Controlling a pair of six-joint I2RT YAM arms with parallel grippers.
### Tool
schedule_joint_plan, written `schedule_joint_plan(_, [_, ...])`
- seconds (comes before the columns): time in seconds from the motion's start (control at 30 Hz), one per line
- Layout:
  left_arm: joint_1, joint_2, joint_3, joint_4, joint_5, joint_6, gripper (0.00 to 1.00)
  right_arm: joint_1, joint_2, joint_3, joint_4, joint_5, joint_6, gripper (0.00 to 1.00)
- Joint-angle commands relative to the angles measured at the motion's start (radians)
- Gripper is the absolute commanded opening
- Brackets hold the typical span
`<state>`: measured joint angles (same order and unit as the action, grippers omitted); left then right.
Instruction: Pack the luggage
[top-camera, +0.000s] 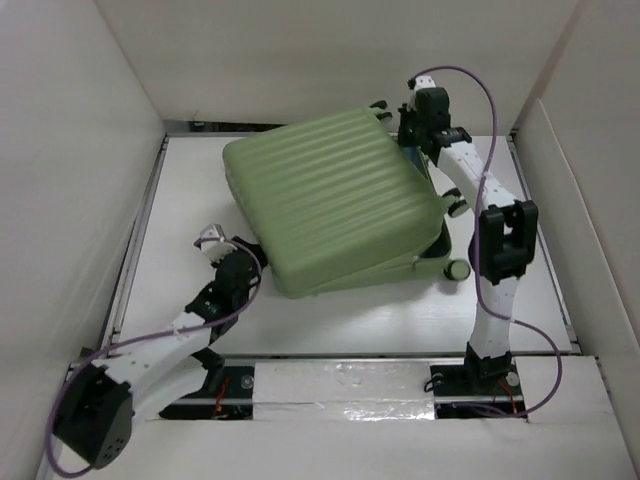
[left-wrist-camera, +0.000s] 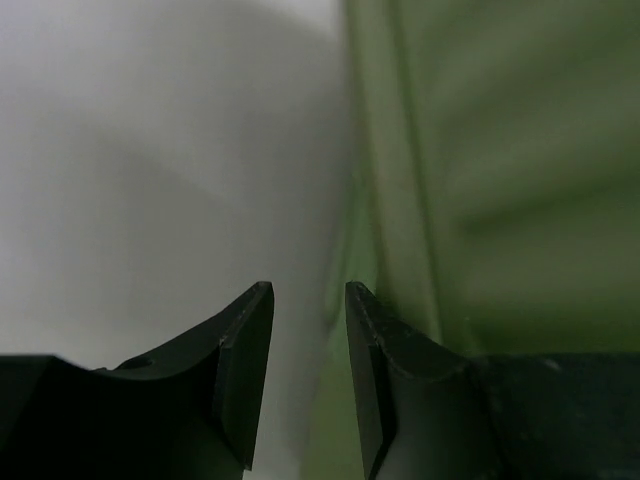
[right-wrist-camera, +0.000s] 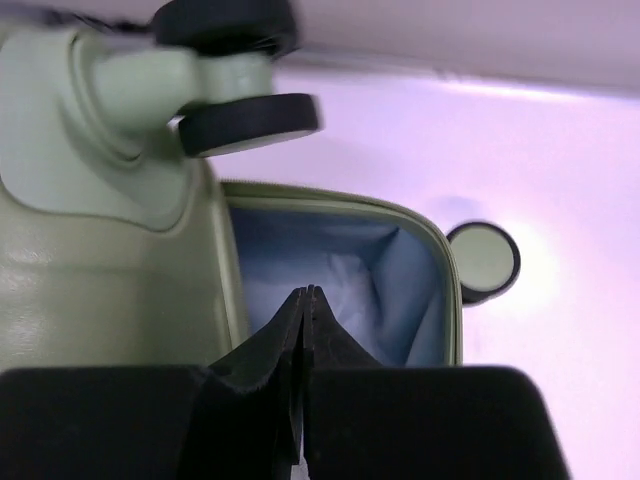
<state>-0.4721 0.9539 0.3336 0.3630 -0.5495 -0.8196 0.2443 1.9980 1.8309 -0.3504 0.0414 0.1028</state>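
left fingers (left-wrist-camera: 240, 365), slightly apart and empty, sit at the near corner of the luggage (top-camera: 330, 200), likely bracing it. right fingers (right-wrist-camera: 270, 385), pressed together on nothing, face the blue lining (right-wrist-camera: 345, 275) where the lid gapes. the case lies on the tabletop (top-camera: 330, 325), partly open.

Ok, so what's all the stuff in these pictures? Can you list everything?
luggage: one, pale green, middle of the table, lid partly open
caster wheels: at least three showing, black and green, on the luggage's right end
lining: one, light blue, inside the luggage
table: one, white, under everything
walls: white, around the table
left gripper: one, black, open, beside the luggage's edge
right gripper: one, black, shut, at the luggage's wheel end
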Motion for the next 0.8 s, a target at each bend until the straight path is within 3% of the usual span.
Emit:
schedule_joint_plan(0.0, [-0.232, -0.186, -0.013, 0.025, 0.116, -0.073, 0.33, 0.168, 0.048, 0.293, -0.024, -0.365, 0.072, 0.05])
schedule_joint_plan(0.07, [-0.317, -0.251, -0.036, -0.037, 0.07, -0.079, 0.34, 0.168, 0.084, 0.428, -0.103, -0.35, 0.043, 0.15])
schedule_joint_plan(0.1, [-0.341, -0.297, -0.034, -0.073, 0.039, -0.085, 0.34, 0.149, 0.078, 0.445, -0.129, -0.338, 0.031, 0.36])
schedule_joint_plan(0.13, [-0.358, -0.314, -0.024, -0.102, -0.04, -0.087, 0.35, 0.136, 0.024, 0.435, -0.131, -0.325, 0.022, 0.5])
schedule_joint_plan(0.17, [-0.37, -0.326, -0.013, -0.143, -0.084, -0.067, 0.36, 0.121, -0.023, 0.332, -0.101, -0.315, 0.029, 0.58])
schedule_joint_plan(0.2, [-0.37, -0.334, 0.005, -0.142, -0.14, -0.047, 0.48, 0.078, -0.135, 0.258, -0.022, -0.319, 0.04, 0.62])
schedule_joint_plan(0.23, [-0.361, -0.328, 0.024, -0.131, -0.145, -0.026, 0.55, 0.055, -0.136, 0.179, 0.019, -0.324, 0.052, 0.62])
schedule_joint_plan(0.37, [-0.255, -0.248, 0.154, -0.105, -0.067, 0.048, 0.65, -0.037, -0.507, -0.201, 0.157, -0.266, 0.093, 0.63])
schedule_joint_plan(0.47, [-0.194, -0.215, 0.211, -0.079, -0.108, 0.079, 0.66, -0.057, -0.718, -0.518, 0.261, -0.129, 0.141, 0.36])
schedule_joint_plan(0.5, [-0.16, -0.208, 0.222, -0.064, -0.107, 0.073, 0.67, -0.048, -0.855, -0.592, 0.283, -0.024, 0.184, 0.1])
schedule_joint_plan(0.53, [-0.07, -0.208, 0.235, -0.05, -0.083, 0.054, 0.67, -0.048, -0.916, -0.721, 0.294, 0.03, 0.213, 0.0])
schedule_joint_plan(0.63, [0.082, -0.149, 0.258, 0.128, 0.078, 0.047, 0.68, -0.059, -1.109, -0.96, 0.311, 0.081, 0.284, 0.0])
schedule_joint_plan(0.67, [0.213, -0.103, 0.334, 0.125, 0.209, -0.008, 0.68, -0.059, -1.142, -1.001, 0.282, 0.128, 0.305, 0.0])
schedule_joint_plan(0.77, [0.375, 0.171, 0.538, 0.122, 0.49, -0.048, 0.67, -0.083, -1.258, -1.137, 0.186, 0.188, 0.327, 0.0])
